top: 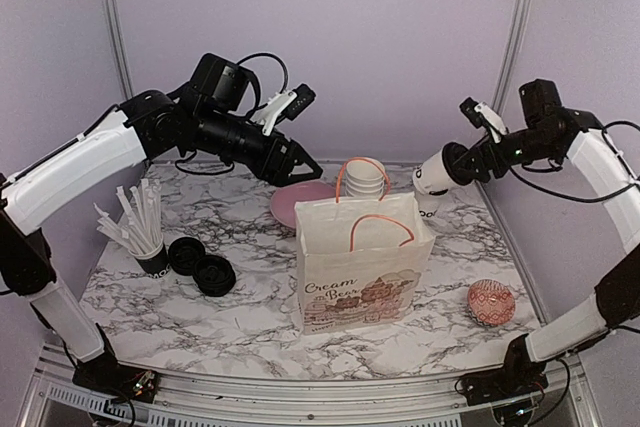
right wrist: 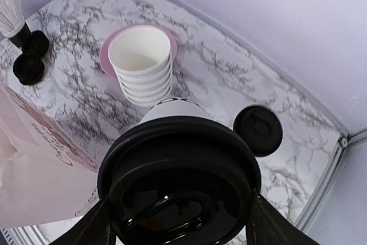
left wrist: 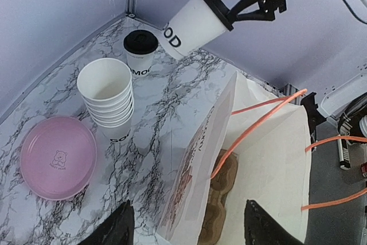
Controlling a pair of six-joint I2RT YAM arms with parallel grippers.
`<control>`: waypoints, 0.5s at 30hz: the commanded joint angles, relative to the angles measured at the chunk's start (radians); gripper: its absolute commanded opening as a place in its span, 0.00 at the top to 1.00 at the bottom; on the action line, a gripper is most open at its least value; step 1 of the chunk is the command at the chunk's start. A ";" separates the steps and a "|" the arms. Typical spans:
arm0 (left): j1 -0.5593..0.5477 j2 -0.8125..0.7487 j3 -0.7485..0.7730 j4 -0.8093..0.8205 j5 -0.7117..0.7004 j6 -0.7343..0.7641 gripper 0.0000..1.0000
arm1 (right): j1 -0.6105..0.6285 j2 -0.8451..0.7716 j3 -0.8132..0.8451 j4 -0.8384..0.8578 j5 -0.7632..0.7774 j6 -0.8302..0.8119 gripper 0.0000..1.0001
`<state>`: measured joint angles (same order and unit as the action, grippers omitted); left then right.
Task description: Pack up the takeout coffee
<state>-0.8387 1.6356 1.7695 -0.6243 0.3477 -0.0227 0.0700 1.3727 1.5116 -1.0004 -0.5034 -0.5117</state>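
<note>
My right gripper is shut on the black-lidded end of a takeout coffee cup, a white cup with black lettering. It hangs tilted in the air behind the bag's right corner. From the right wrist its lid fills the view between both fingers. A second lidded coffee stands on the marble near the back wall, below the held cup. The white paper bag with pink handles stands open mid-table, with a brown cardboard carrier inside it. My left gripper hovers open and empty above the bag's left rear.
A stack of empty white cups and a pink plate sit behind the bag. At the left are a cup of wrapped straws and two loose black lids. A red patterned bowl lies at the right front.
</note>
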 commanded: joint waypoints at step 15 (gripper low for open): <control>-0.109 0.207 0.188 -0.073 -0.116 0.140 0.62 | 0.007 -0.278 0.095 0.002 -0.608 -0.105 0.37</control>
<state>-0.9474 1.8301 1.9198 -0.6609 0.2520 0.1051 0.0704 1.1282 1.5871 -0.8776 -0.9390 -0.5255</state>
